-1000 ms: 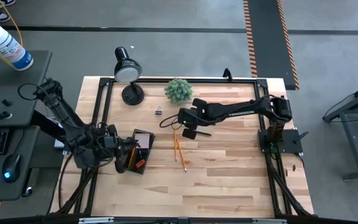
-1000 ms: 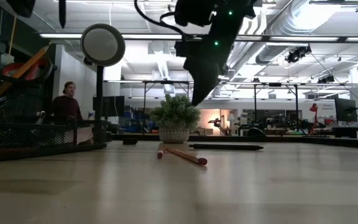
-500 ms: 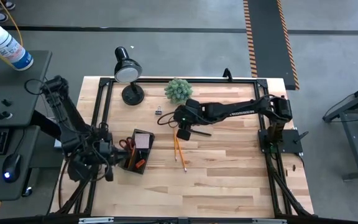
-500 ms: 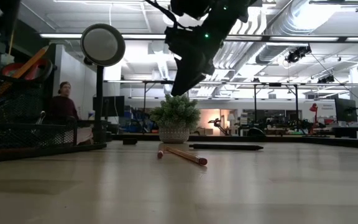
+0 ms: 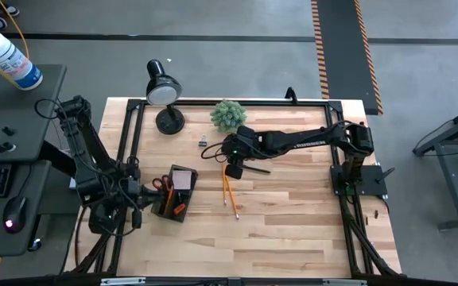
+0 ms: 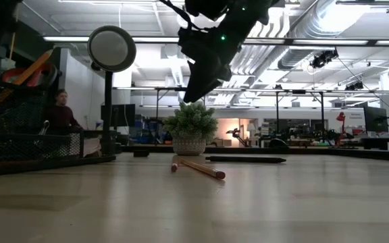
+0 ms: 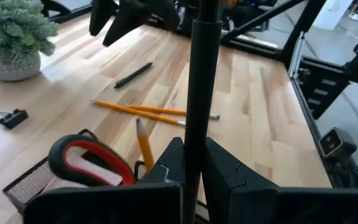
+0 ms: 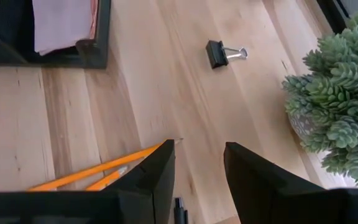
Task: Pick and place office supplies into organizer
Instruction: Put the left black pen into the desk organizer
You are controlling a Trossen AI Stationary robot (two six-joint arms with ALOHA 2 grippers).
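While the right arm stretches across the counter (image 5: pixel 293 230) with its gripper (image 5: pixel 234 169) held above the wood, its fingers (image 8: pixel 157 171) stand apart on nothing, over the upper ends of two yellow-orange pencils (image 5: pixel 230 193) beside a dark pen (image 5: pixel 254 168). Since a second ago it has swung from above that pen toward the binder clip (image 8: pixel 224 53). At the counter's left edge, the left gripper (image 5: pixel 139 193) sits right at the organizer (image 5: pixel 178 195), fingers (image 7: pixel 222 174) closed on a black pen. Inside the black mesh organizer stand red-handled scissors (image 7: pixel 86 163), a pencil and a pink pad (image 8: pixel 64 23).
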